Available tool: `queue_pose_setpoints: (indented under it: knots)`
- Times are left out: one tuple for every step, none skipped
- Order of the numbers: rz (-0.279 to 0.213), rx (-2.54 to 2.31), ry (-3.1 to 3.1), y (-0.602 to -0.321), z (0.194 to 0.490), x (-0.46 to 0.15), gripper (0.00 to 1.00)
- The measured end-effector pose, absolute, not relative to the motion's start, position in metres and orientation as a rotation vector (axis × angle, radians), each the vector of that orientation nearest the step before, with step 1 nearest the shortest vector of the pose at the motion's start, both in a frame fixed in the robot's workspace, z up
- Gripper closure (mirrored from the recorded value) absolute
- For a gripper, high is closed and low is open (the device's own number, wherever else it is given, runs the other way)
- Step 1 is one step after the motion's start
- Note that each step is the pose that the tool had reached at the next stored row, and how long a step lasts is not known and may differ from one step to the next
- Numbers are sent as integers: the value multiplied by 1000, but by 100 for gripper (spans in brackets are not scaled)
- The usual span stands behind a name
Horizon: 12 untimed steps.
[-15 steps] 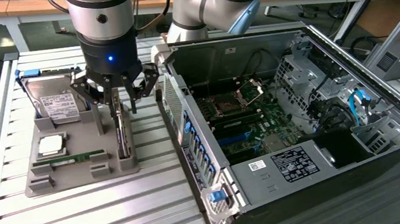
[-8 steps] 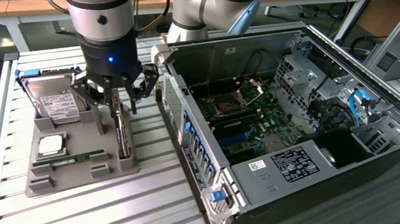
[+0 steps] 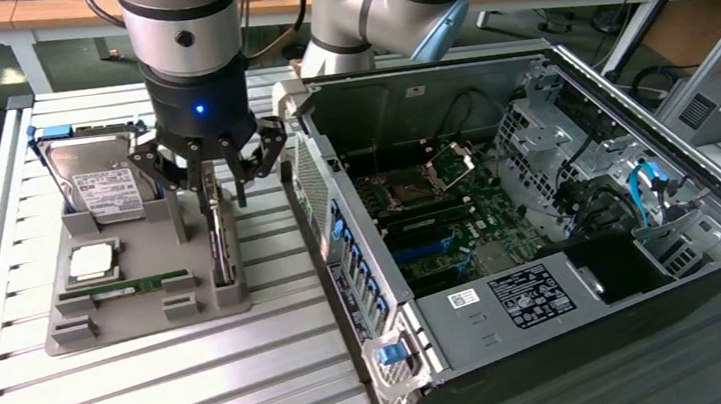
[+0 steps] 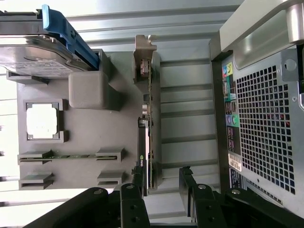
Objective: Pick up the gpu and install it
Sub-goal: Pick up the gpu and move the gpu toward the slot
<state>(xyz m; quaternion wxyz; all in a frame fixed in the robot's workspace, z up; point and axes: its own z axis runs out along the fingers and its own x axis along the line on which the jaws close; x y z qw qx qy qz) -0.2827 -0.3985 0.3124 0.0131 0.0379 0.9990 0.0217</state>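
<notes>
The gpu (image 3: pixel 220 239) stands on its long edge in a slot of the grey holder tray (image 3: pixel 119 328), a thin dark card with a green strip. Seen edge-on in the wrist view, the gpu (image 4: pixel 148 142) has its silver bracket (image 4: pixel 143 61) at the far end. My gripper (image 3: pixel 222 188) hangs straight over the card, open. Its black fingers (image 4: pixel 137 183) stand on either side of the card's top edge at the end away from the bracket. The gripper (image 4: pixel 161 183) is not closed on the card, which sits nearer one finger than the other.
The tray also holds a silver hard drive (image 3: pixel 97 184), a processor chip (image 3: pixel 92 260) and a narrow green memory stick (image 3: pixel 141 283). To the exterior view's right lies the open computer case (image 3: pixel 685 228) with its motherboard (image 3: pixel 470 221) exposed. Its perforated wall (image 4: pixel 266 123) is close beside the tray.
</notes>
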Motion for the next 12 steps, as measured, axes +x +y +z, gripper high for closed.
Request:
queue_pose_setpoints:
  knots:
    - [68, 118, 3113, -399, 312, -283, 57]
    - [68, 118, 3112, -399, 312, -283, 57]
    - [68, 118, 3113, -399, 312, -283, 57]
    - [68, 118, 3112, -399, 312, -283, 57]
    - [68, 118, 3112, -399, 311, -283, 57]
    - [68, 118, 3112, -399, 311, -283, 57]
    - [68, 118, 3112, -399, 311, -283, 57]
    - [68, 118, 3113, -399, 311, -283, 57]
    - [68, 118, 3112, -399, 311, -283, 57]
    - [68, 118, 3112, -399, 310, -283, 57]
    - [68, 118, 3113, -399, 310, -283, 57]
    - [68, 118, 3112, -399, 310, -283, 57]
